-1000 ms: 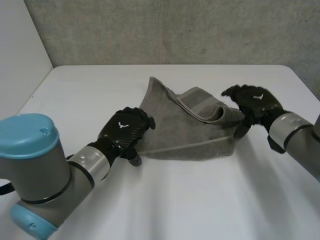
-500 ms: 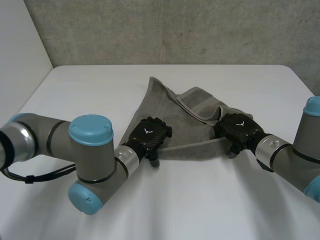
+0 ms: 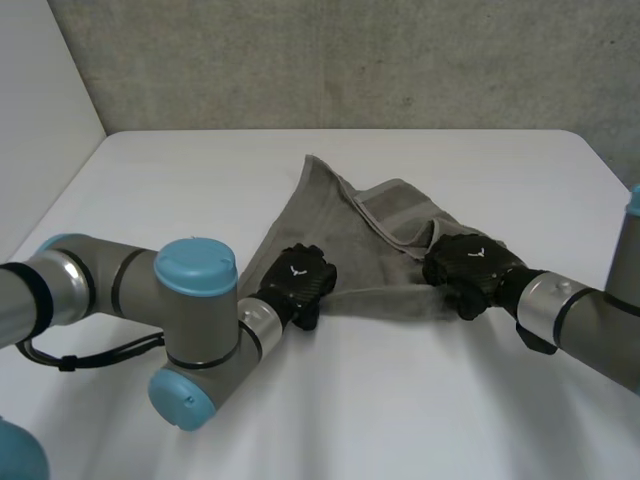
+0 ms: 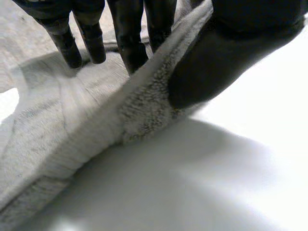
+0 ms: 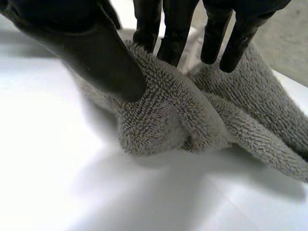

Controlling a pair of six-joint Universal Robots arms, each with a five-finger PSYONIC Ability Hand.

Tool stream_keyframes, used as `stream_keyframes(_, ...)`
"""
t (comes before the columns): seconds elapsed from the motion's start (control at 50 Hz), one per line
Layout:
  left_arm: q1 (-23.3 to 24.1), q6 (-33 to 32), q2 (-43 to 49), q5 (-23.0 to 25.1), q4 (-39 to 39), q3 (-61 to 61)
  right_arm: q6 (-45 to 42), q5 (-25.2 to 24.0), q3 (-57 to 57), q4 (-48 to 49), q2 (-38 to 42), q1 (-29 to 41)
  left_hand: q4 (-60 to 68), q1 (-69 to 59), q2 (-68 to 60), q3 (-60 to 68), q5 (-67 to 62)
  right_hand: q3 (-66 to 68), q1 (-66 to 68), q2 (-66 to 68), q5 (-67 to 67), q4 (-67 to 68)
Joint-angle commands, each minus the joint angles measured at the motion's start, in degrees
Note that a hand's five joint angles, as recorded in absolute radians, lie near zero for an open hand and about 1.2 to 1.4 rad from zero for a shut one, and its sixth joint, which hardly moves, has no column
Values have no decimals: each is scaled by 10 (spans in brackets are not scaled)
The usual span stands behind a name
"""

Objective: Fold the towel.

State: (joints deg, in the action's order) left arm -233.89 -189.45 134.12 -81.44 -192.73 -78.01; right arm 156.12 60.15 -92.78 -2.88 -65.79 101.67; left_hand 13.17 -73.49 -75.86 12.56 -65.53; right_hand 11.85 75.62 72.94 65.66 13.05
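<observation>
— Left side?
— The left hand has slid inward and now pinches the near edge of the towel, crumpled on the table.
— Right?
— The right hand has come down on the near right corner (bunched) and grips it; both seem set to lift.

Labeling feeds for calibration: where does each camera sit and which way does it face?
Head view: from behind, between left arm and right arm, down on the table; left hand and right hand at the towel's near edge.
Left wrist view: on that wrist, looking along the palm; left hand pinches the towel's edge.
Right wrist view: same on the right; right hand pinches a bunched end.
Shared: towel and table in all.
</observation>
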Motion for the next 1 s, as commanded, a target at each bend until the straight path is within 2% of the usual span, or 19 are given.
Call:
stream_keyframes(0.02,-20,1,-46,-23,2,-28,1,-57,-30,-40,-60,-5,-32,-65,-41,-26,-45,-19,44,71,43,-31)
stream_keyframes(0.12,-29,-1,-62,-23,3,-49,-5,-64,-26,-73,-68,-16,-32,-65,-41,-26,-45,-19,44,71,43,-31)
stream_keyframes(0.24,-42,-5,-78,-21,18,-50,-63,-65,14,-134,-58,-13,-32,-65,-41,-26,-45,-19,44,71,43,-31)
stream_keyframes(0.36,-59,-9,-75,-17,14,1,-120,-52,113,-154,4,-9,-32,-65,-41,-26,-45,-19,44,71,43,-31)
stream_keyframes(0.4,-60,-16,-69,-17,12,28,-115,-35,205,-151,50,2,-32,-65,-41,-26,-45,-19,44,71,43,-31)
stream_keyframes(0.46,-67,-42,-53,-20,4,88,-109,-16,267,-146,72,19,-32,-65,-41,-26,-45,-19,44,71,43,-31)
stream_keyframes(0.5,-73,-51,-55,-21,-3,113,-98,39,415,-128,99,66,-32,-65,-41,-26,-45,-19,44,71,43,-31)
stream_keyframes(0.52,-76,-55,-65,-22,-13,136,-98,39,416,-128,99,66,-32,-65,-41,-26,-45,-19,44,71,43,-31)
stream_keyframes(0.54,-76,-55,-65,-22,-13,136,-87,70,479,-106,102,85,-32,-65,-41,-26,-45,-19,44,71,43,-31)
stream_keyframes(0.56,-77,-52,-86,-23,-30,150,-68,93,532,-76,100,99,-32,-65,-41,-26,-45,-19,44,71,43,-31)
stream_keyframes(0.58,-77,-43,-120,-23,-55,155,-68,94,532,-76,100,99,-32,-65,-41,-26,-45,-19,44,71,43,-31)
stream_keyframes(0.62,-79,-30,-159,-23,-82,154,3,116,574,-4,72,107,-32,-65,-41,-26,-45,-19,44,71,43,-31)
stream_keyframes(0.68,-82,0,-223,-19,-128,142,48,112,568,31,42,106,-32,-65,-41,-26,-45,-19,44,71,43,-31)
stream_keyframes(0.72,-86,10,-247,-17,-142,132,119,99,522,74,-10,105,-32,-65,-41,-26,-45,-19,44,71,43,-31)
stream_keyframes(0.76,-92,13,-265,-16,-151,123,139,88,487,79,-28,104,-32,-65,-41,-26,-45,-19,44,71,43,-31)
stream_keyframes(0.84,-105,12,-280,-14,-152,74,132,71,407,82,-44,104,-32,-65,-41,-26,-45,-19,44,71,43,-31)
stream_keyframes(0.9,-119,10,-279,-6,-150,22,99,69,329,80,-51,111,-32,-65,-41,-26,-45,-19,44,71,43,-31)
stream_keyframes(0.94,-132,8,-276,-2,-149,-11,49,67,237,78,-56,108,-32,-65,-41,-26,-45,-19,44,71,43,-31)
stream_keyframes(1.0,-147,0,-269,9,-145,-81,23,66,186,83,-56,104,-32,-65,-41,-26,-45,-19,44,71,43,-31)
